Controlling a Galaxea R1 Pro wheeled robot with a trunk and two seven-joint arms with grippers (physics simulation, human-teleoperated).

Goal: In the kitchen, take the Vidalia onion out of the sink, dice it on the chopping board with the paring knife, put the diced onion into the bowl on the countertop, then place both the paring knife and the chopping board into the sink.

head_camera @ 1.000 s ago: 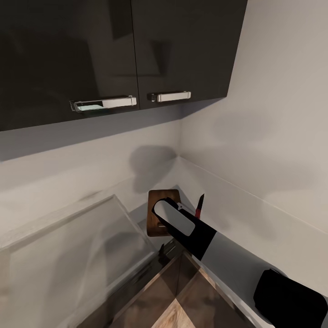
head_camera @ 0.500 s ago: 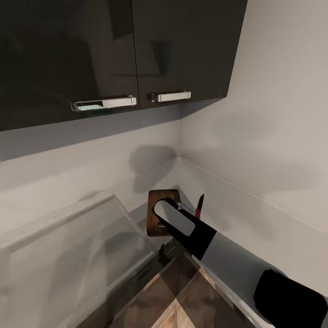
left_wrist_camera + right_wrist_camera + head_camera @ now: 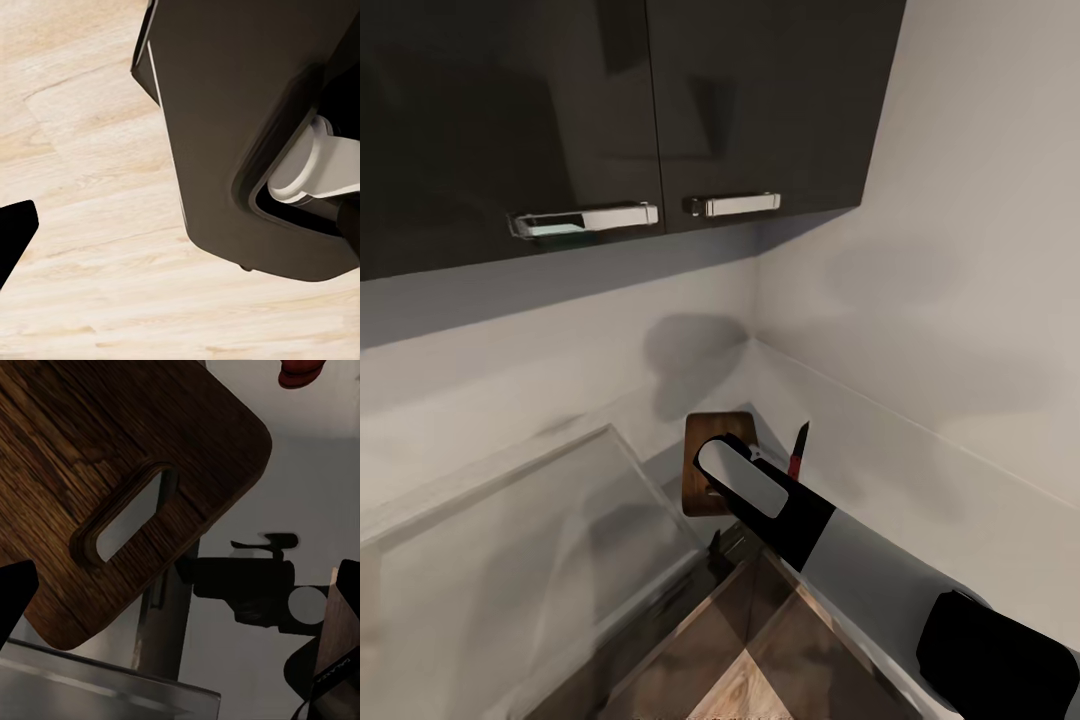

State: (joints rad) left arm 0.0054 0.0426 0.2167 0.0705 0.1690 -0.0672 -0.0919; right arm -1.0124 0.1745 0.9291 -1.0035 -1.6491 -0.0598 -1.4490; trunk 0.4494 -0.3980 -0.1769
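The right pincer hovers wide apart above the brown wooden chopping board, by the grey tabletop's corner; left pincer state cannot be determined.

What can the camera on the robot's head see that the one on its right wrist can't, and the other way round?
The head view alone takes in the dark wall cupboards with their chrome handles, the corner walls, the right arm and the paring knife's dark blade. The right wrist view alone shows the slot-shaped handle hole and the wood grain up close. Both share the chopping board on the grey countertop, and the knife's red handle.
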